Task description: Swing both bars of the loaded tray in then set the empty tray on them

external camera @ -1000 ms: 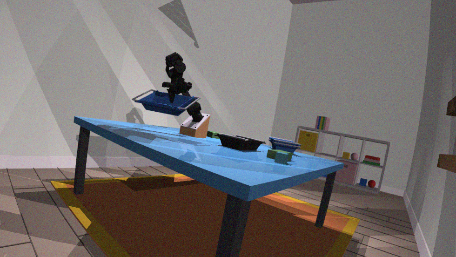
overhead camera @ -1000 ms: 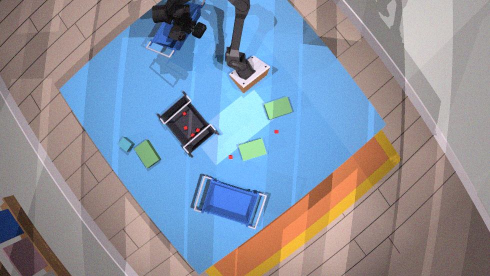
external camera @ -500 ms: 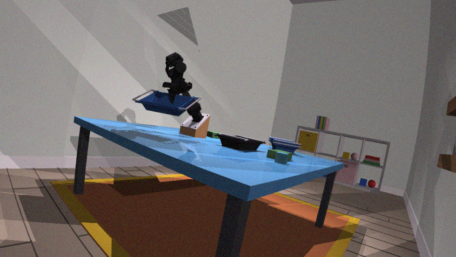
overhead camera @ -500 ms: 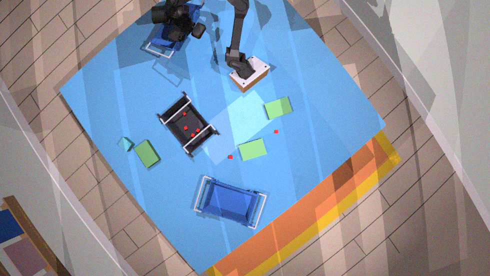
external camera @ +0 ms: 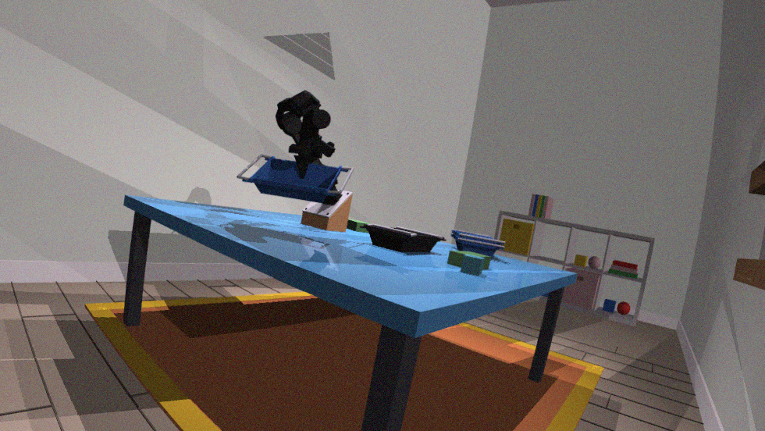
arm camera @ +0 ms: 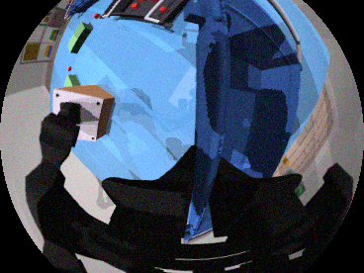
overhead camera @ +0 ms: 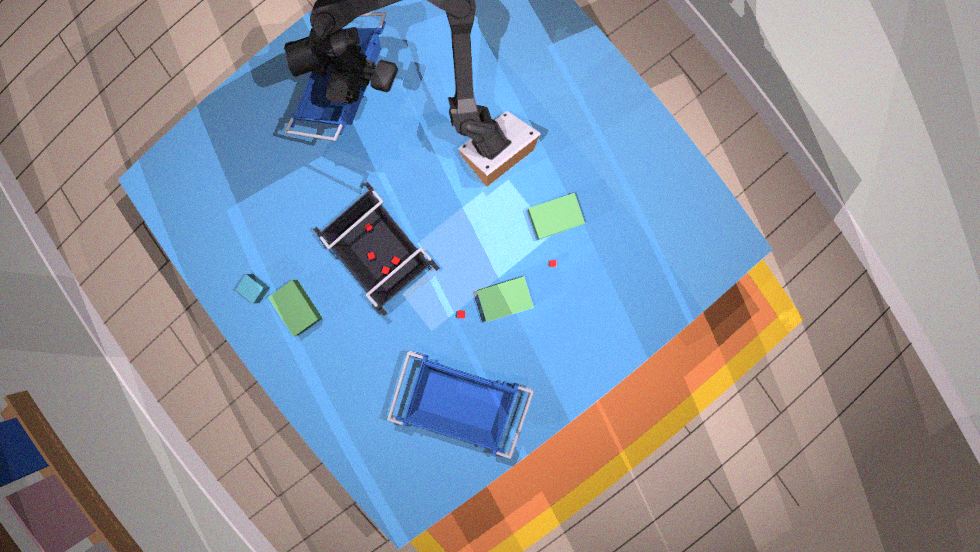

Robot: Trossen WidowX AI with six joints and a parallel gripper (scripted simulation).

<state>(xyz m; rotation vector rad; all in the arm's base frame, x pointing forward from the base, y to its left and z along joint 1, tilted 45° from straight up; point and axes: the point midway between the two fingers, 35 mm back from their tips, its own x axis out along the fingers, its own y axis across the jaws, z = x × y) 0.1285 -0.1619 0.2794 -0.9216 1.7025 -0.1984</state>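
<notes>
Top view shows the end effector (overhead camera: 340,76) pinching one long wall of a blue tray (overhead camera: 327,102), carried in the air off the bench (overhead camera: 617,205), out beyond the black tray (overhead camera: 375,250) on the side away from the orange rug (overhead camera: 617,411). Exterior view has the blue tray (external camera: 291,180) hanging well above the bench (external camera: 375,278), roughly level, with its wire bars (external camera: 249,166) sticking out past both ends. Wrist view looks along the gripped blue wall (arm camera: 208,120), which runs up the middle between the dark fingers, with the black tray (arm camera: 150,1) far ahead. The black tray stands near the bench middle with both its white bars (overhead camera: 349,219) lying in across its top, one near each end, and four red blocks (overhead camera: 371,256) inside. Two more red blocks (overhead camera: 460,314) lie loose on the bench on the rug side of the black tray, one of them just beside a green slab (overhead camera: 504,298). Another green slab (overhead camera: 556,215) lies farther from the black tray, towards the arm's wooden base (overhead camera: 521,140). A third green slab (overhead camera: 294,307) and a teal cube (overhead camera: 249,288) sit close together on the opposite side of the black tray. A second blue tray (overhead camera: 460,404) rests on the bench between the black tray and the rug, bars out over its ends
</notes>
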